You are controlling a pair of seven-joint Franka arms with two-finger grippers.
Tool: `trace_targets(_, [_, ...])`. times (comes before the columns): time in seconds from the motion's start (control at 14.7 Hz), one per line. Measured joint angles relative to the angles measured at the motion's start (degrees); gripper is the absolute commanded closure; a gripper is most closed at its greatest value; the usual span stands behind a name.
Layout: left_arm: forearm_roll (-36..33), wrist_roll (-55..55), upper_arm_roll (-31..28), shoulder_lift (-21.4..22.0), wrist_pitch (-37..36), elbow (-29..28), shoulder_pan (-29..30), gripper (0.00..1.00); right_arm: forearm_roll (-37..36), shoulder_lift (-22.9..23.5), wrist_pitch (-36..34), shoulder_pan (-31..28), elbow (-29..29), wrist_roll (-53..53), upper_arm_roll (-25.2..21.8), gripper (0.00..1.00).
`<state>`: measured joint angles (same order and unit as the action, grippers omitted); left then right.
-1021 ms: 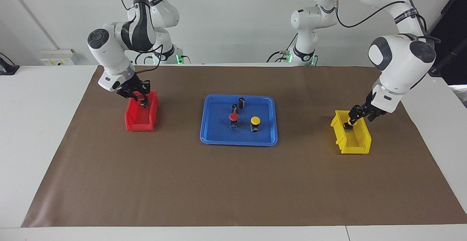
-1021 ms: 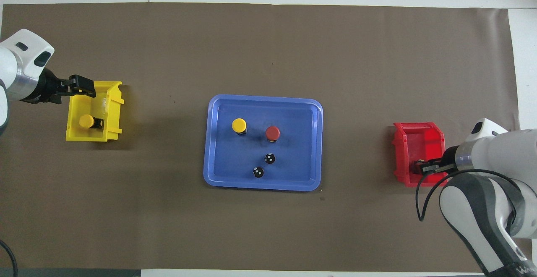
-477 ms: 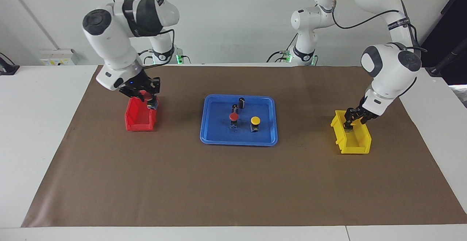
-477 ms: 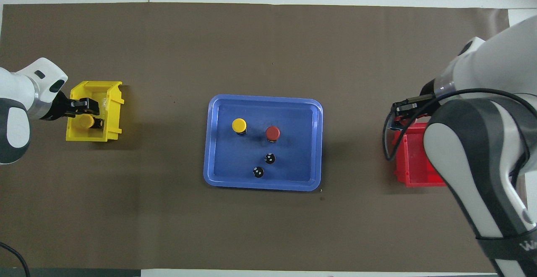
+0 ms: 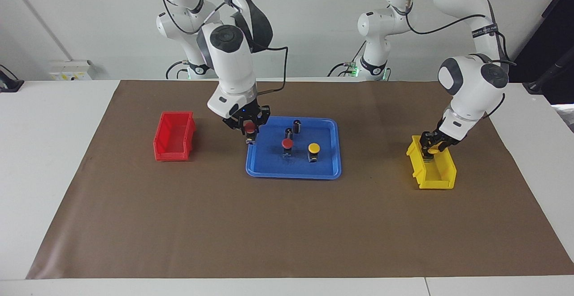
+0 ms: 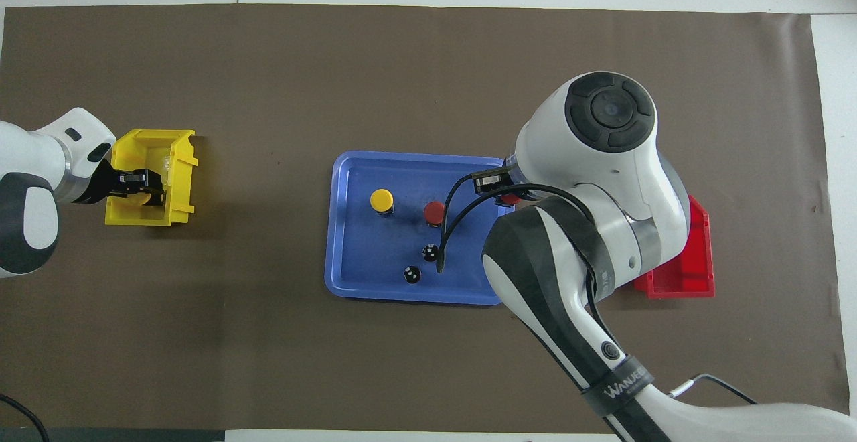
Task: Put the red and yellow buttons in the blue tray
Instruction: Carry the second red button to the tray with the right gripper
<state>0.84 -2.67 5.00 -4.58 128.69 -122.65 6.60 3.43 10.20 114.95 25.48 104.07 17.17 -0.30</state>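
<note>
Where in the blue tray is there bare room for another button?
The wide shallow blue plastic tray is bare along its rim farthest from the robots and at the right arm's end, by the right gripper holding a red-capped button. Crowded: its middle, with two capped buttons and two dark cylinders.

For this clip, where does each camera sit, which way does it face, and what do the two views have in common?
Facing view: high across the table, looking at the robots; both arms show from their bases but are cut off by the top edge, the right gripper carrying a red button over the blue tray rim, the left gripper in the yellow bin.
Overhead view: high above the robots' end, looking steeply down; the arms enter from the left edge and the lower right, the right arm covering part of the red bin.
Shared: tray, both bins, the tray's red-capped and yellow-capped buttons, two dark cylinders.
</note>
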Motion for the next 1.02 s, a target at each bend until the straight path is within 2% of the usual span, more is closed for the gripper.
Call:
trace_targets(0.27, [0.00,-0.10,-0.04,0.01,0.74,-0.21,0.77,0.50,0.00,1.30,4.25,0.70,3.14,-0.21,0.03,0.59])
trace_targets(0.34, [0.00,-0.11,-0.04,0.01,0.91,-0.37,0.90,0.58,0.00,1.88,5.41,1.27,3.43,-0.21,0.06,0.59])
trace_targets(0.41, [0.00,-0.15,-0.03,0.01,1.18,-0.59,0.99,0.75,0.00,2.43,6.28,1.67,3.67,-0.20,0.07,0.59])
trace_targets(0.48, [0.00,-0.16,-0.01,0.00,1.56,-0.79,1.04,0.97,0.00,2.91,7.15,1.90,3.96,-0.20,0.07,0.59])
trace_targets(0.75, [0.00,-0.20,0.23,0.04,-0.15,0.07,1.05,0.99,0.00,3.73,9.54,1.90,5.34,-0.20,0.01,0.59])
trace_targets(0.89, [-0.24,-0.29,0.37,0.42,-7.68,5.10,1.05,0.99,0.00,4.00,10.11,1.91,5.62,-0.20,0.08,0.59])
trace_targets(1.02, [-2.35,-0.29,0.55,1.62,-18.25,13.59,1.04,0.99,0.00,4.05,10.36,2.00,6.17,-0.20,0.37,0.58])
